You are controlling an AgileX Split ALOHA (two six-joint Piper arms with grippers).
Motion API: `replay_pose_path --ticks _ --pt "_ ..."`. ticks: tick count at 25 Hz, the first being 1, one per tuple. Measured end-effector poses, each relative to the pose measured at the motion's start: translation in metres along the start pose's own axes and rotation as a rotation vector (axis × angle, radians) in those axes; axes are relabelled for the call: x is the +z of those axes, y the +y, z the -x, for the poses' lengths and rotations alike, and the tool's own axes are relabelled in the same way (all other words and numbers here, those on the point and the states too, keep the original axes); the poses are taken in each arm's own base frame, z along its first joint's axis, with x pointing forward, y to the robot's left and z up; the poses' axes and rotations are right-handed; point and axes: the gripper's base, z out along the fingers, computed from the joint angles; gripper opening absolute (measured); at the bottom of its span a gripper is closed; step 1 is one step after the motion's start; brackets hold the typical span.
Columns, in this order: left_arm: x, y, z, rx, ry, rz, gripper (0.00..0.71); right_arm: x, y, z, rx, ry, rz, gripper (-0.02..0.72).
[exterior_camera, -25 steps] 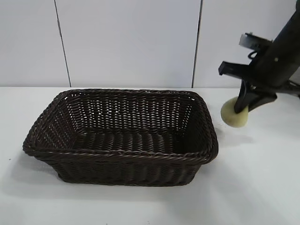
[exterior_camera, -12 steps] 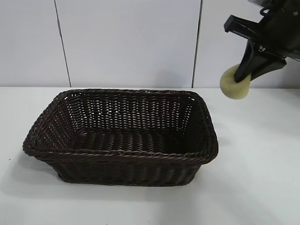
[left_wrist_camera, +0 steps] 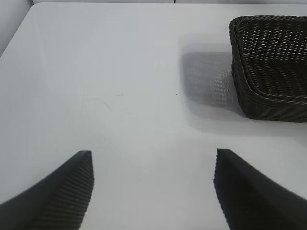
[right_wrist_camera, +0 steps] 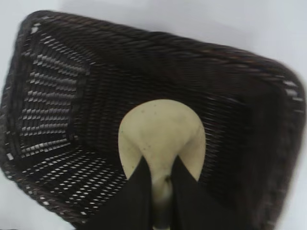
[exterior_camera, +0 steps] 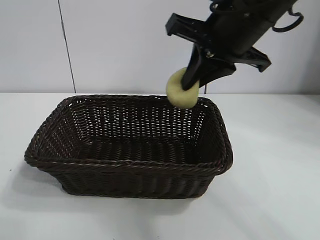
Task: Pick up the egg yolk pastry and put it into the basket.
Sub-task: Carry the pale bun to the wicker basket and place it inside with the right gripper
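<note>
My right gripper [exterior_camera: 191, 84] is shut on the egg yolk pastry [exterior_camera: 179, 92], a pale yellow-cream dough ball. It holds the pastry in the air above the far right part of the dark brown wicker basket [exterior_camera: 125, 167]. In the right wrist view the pastry [right_wrist_camera: 160, 132] is pinched between the black fingers, with the basket's inside [right_wrist_camera: 62, 110] below it. My left gripper [left_wrist_camera: 153, 158] is open and empty above bare table, apart from the basket [left_wrist_camera: 268, 72]. It is out of the exterior view.
The white table [exterior_camera: 275, 180] lies all round the basket. A white panelled wall [exterior_camera: 135, 45] stands behind it.
My right gripper has lifted the pastry from table height at the right and carried it left, to above the basket's far right part. The basket has not moved.
</note>
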Motion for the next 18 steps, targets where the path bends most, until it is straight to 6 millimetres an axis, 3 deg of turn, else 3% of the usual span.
replay_pose_path --ticks 7,13,18 --pt "0.000 0.000 0.000 0.000 0.000 0.000 0.514 0.046 0.027 -0.013 -0.066 0.016 0.019 0.051" --pt "0.000 0.000 0.000 0.000 0.000 0.000 0.514 0.090 0.015 -0.024 -0.049 0.047 -0.018 0.051" --pt "0.000 0.000 0.000 0.000 0.000 0.000 0.514 0.102 0.011 -0.029 -0.044 0.074 -0.029 0.097"
